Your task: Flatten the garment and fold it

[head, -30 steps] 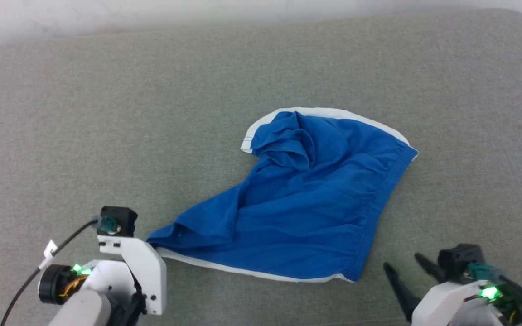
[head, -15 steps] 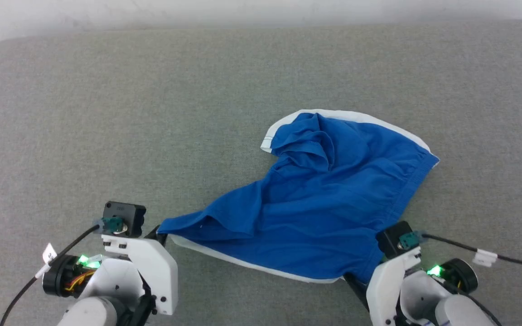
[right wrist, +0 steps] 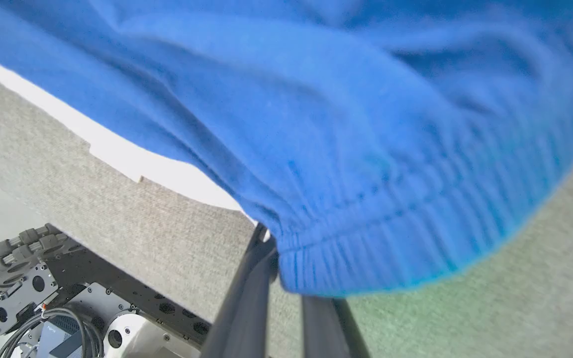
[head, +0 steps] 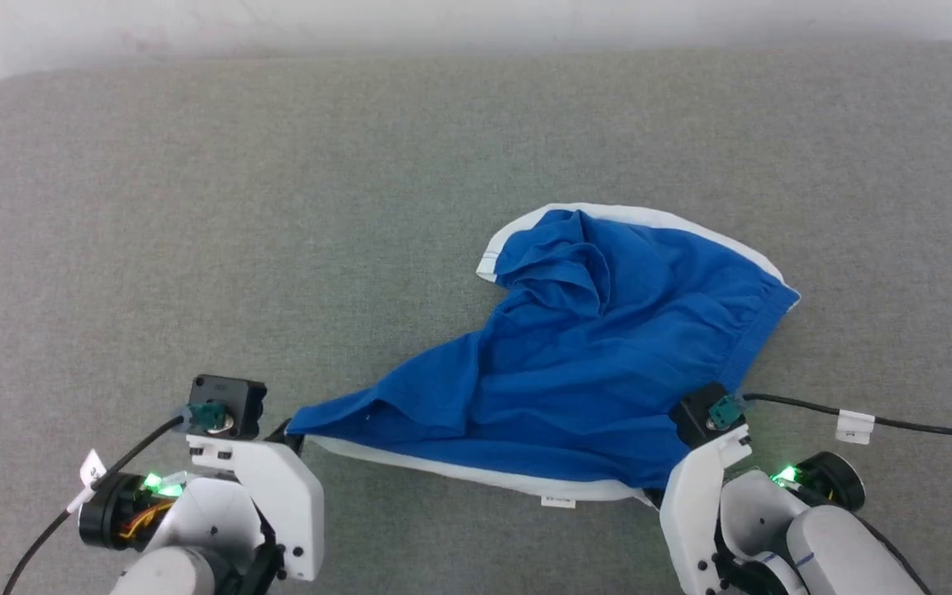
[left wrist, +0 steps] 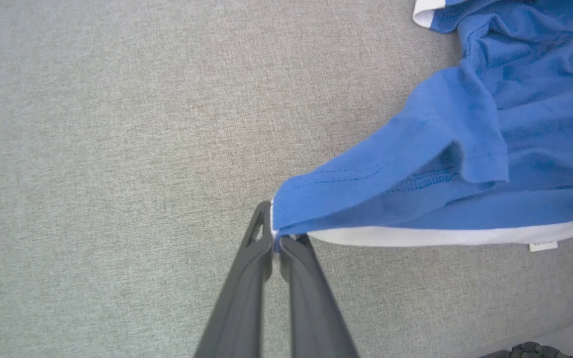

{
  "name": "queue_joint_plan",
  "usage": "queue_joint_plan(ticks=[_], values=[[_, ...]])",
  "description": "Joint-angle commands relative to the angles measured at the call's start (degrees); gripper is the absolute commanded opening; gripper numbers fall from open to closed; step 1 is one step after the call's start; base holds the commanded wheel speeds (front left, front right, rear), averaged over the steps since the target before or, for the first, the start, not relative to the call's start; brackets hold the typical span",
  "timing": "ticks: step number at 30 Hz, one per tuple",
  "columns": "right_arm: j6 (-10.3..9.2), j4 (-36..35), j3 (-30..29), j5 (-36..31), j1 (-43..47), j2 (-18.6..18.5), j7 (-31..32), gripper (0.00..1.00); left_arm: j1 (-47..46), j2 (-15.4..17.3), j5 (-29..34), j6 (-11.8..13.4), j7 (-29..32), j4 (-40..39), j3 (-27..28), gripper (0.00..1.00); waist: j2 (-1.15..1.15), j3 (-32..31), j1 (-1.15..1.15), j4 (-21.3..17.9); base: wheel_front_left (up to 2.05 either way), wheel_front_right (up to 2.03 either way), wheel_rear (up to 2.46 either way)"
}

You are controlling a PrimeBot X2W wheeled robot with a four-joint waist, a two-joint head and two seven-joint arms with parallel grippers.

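Blue shorts point(head: 592, 372) rumpled on the grey cushion point(head: 278, 207), right of middle in the head view, near edge drawn out between the two grippers; white trim point(head: 459, 471) along that near edge, more white round the far hem.

From the head: white wrist housings at the two bottom corners; a small white label point(head: 557, 501) hanging from the trim; a black cable point(head: 922, 427) trailing off to the right.

From the left wrist: left gripper point(left wrist: 275, 242) pinched tight on the shorts' left corner, fingers pressed together with blue cloth and white trim caught at the tips.

From the right wrist: right gripper point(right wrist: 272, 246) closed on the gathered elastic waist corner, fingers close together, tips buried under the cloth; below the cushion's edge, the robot's wheeled base point(right wrist: 28, 278).
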Motion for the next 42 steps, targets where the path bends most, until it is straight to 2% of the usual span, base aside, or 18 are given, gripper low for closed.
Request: queue_joint_plan(ticks=[1,7,11,16,22,28,33,37,42], values=[[-0.03,1.37,1.85,0.99,2.83,-0.51,1.48,0.00,0.70,0.25,-0.39,0.33,0.26,-0.01,0.13,0.00,0.00,-1.01,0.00,-0.23,0.00,0.00,0.00],[-0.03,-12.21,2.95,5.50,-0.64,-5.86,1.05,0.00,-1.39,0.94,-2.98,0.15,1.31,-4.02,2.86,0.00,0.00,-4.53,0.00,-0.92,0.00,0.00,0.00],[-0.03,-19.62,1.64,9.00,-6.30,-9.62,0.97,0.00,-6.80,1.85,-3.50,-0.23,0.56,-6.05,5.96,0.00,0.00,-6.64,0.00,-1.25,0.00,0.00,0.00],[-0.03,-20.67,0.51,13.18,-17.52,-12.96,0.05,0.00,-19.53,3.25,-3.62,-4.18,2.18,-2.91,6.58,0.00,0.00,-7.75,0.00,-0.95,0.00,0.00,0.00],[-0.03,-13.22,1.16,17.96,-34.43,-14.75,-1.78,0.00,-38.71,3.15,-2.55,-9.70,5.20,8.87,4.70,0.00,0.00,-3.88,0.00,-0.78,0.00,0.00,0.00],[-0.03,-2.53,3.46,19.99,-51.88,-14.57,-6.48,0.00,-56.97,1.24,0.42,-13.01,5.03,22.78,2.85,0.00,0.00,6.20,0.00,-1.71,0.00,0.00,0.00],[-0.03,6.93,4.66,19.39,-66.04,-12.27,-13.66,0.00,-71.01,1.09,5.01,-12.49,-0.51,32.97,3.19,0.00,0.00,15.02,0.00,-3.64,0.00,0.00,0.00],[-0.03,13.72,5.99,18.26,-75.35,-10.16,-20.52,0.00,-78.94,-0.26,7.02,-9.92,-6.20,38.51,4.33,0.00,0.00,19.81,0.00,-4.96,0.00,0.00,0.00],[-0.03,21.70,9.48,17.56,-81.63,-7.21,-25.96,0.00,-82.79,-1.82,8.28,-6.77,-10.96,45.09,4.93,0.00,0.00,23.65,0.00,-6.08,0.00,0.00,0.00]])
